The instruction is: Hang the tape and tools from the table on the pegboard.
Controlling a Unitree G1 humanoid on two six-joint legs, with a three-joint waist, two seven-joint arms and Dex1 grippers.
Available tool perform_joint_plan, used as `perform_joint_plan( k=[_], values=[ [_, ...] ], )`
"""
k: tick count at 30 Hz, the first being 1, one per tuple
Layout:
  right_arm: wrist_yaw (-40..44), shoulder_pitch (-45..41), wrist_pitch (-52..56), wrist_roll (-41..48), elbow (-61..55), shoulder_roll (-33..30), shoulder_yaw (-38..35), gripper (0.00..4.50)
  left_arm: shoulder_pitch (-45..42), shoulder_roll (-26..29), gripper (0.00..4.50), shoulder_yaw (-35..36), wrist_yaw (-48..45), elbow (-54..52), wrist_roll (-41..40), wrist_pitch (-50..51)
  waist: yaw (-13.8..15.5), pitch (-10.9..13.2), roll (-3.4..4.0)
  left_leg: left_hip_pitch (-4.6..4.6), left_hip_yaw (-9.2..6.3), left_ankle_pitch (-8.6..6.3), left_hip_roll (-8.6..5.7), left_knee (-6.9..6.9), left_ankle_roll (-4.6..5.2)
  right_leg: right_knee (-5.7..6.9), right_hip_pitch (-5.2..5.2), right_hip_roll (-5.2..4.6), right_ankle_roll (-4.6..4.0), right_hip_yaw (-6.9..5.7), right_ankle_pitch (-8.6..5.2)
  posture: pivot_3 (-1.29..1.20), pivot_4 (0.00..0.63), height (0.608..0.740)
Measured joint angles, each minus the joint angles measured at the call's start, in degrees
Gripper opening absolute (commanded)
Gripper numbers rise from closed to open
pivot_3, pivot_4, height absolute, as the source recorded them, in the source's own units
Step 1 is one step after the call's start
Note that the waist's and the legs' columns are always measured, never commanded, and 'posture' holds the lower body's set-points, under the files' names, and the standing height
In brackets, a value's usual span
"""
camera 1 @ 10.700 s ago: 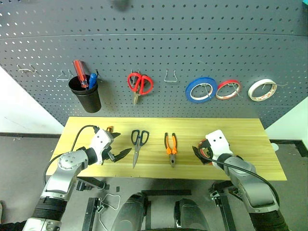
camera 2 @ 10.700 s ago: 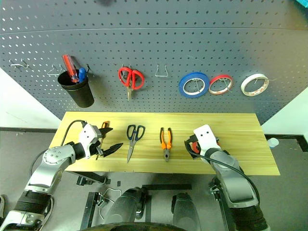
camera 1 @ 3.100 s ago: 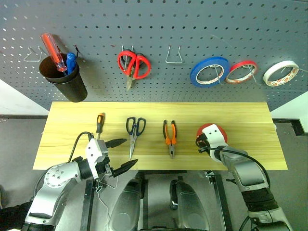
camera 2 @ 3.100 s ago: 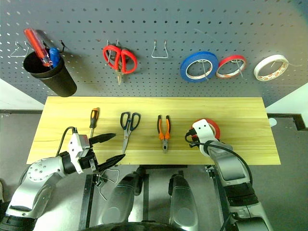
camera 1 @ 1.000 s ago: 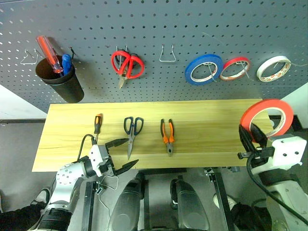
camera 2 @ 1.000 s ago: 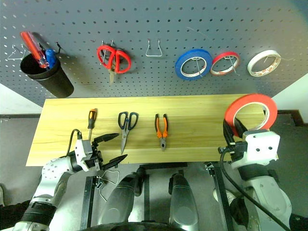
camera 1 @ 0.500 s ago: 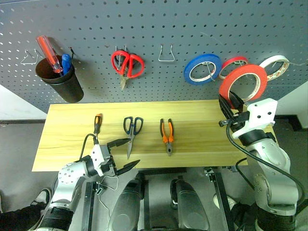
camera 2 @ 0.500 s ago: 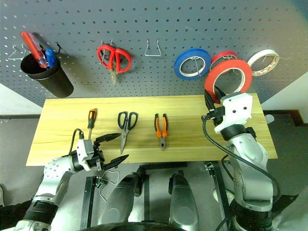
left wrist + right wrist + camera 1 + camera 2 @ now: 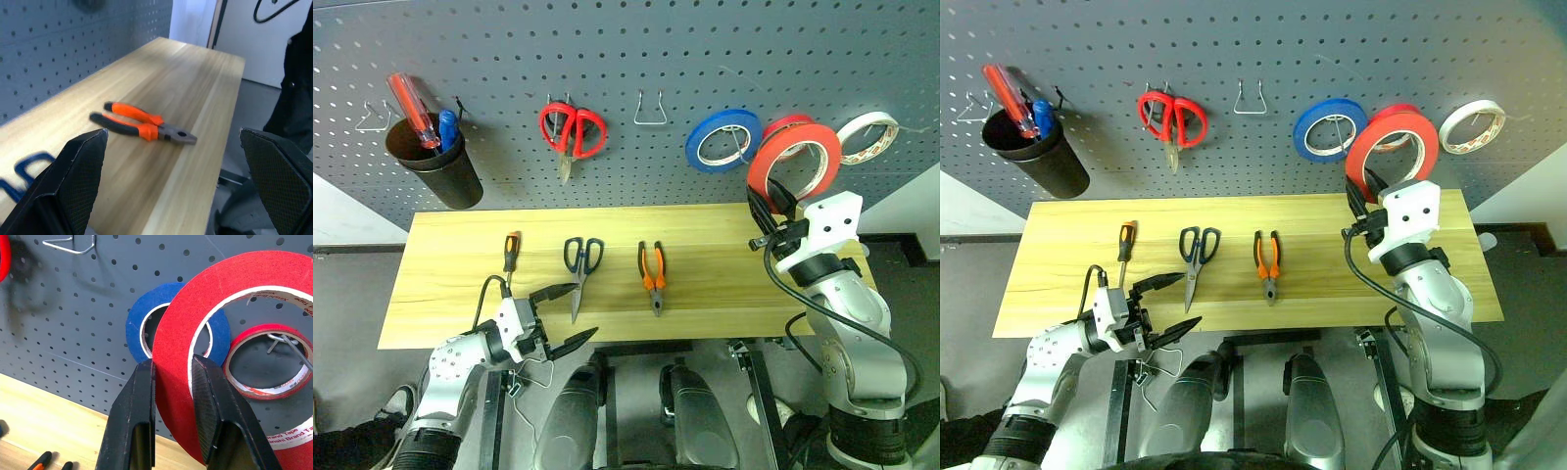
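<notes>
Right wrist view: tape (image 9: pixel 182 382) between right claw (image 9: pixel 172 431) fingers.

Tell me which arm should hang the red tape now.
Right. Its tool is shut on the red tape, held up at the pegboard by the hung rolls. The left tool is open, low at the table's near edge.

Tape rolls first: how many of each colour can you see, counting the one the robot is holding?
Solid red: 1, the tape, held by the right gripper.
Blue: 1, the blue roll.
Red-rimmed: 1, the thinner roll, partly behind the held one.
White: 1, the white roll.
Total: 4.
</notes>
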Motion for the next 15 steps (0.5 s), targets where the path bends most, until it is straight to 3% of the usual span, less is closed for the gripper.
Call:
perform_joint_plan(
  k=[15],
  values=[
    [0.3, -0.4, -0.2, 0.0, 1.7, -0.2, 0.0, 0.68, -5.6, -2.6, 4.50, -0.2, 2.2, -2.2, -2.1, 0.8, 0.1, 0.0, 0.01, -0.02, -0.02, 0.00, 0.01, 0.30, 0.01, 0.21, 0.04, 0.06, 0.00, 0.00, 0.01, 0.02, 0.297, 0.703]
  ],
)
